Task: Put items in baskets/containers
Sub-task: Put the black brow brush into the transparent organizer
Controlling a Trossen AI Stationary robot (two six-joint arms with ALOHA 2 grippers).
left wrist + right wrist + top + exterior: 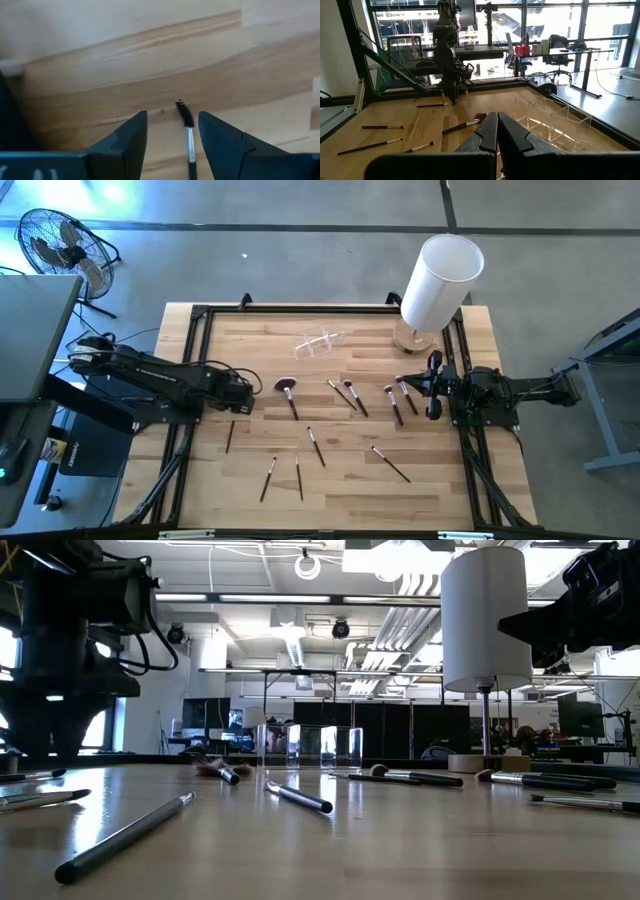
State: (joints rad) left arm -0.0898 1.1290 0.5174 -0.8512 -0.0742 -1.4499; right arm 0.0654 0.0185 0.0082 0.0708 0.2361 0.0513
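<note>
High view first, going left to right: my left gripper (243, 393) hangs over the left part of the table (340, 490), and one slim brush (229, 436) lies just beside it on the near side. In my left wrist view the fingers (125, 142) are spread apart with a brush's dark tip (185, 114) sitting in the gap between them — not squeezed, nothing held. Past my left claw toward the middle there's a fan-tipped brush (288, 395), and nearer the front edge a few more brushes (297, 476) are scattered flat on the wood. The clear holder (322, 342) stands farther back, between my two claws, empty as far as I can see. A cluster of brushes (396, 402) lies just beside my right gripper (434, 387), on its inner side. That one's fingers (489, 131) are pressed together on nothing. A white cylinder (440, 280) on a wooden base stands just behind my right claw.
</note>
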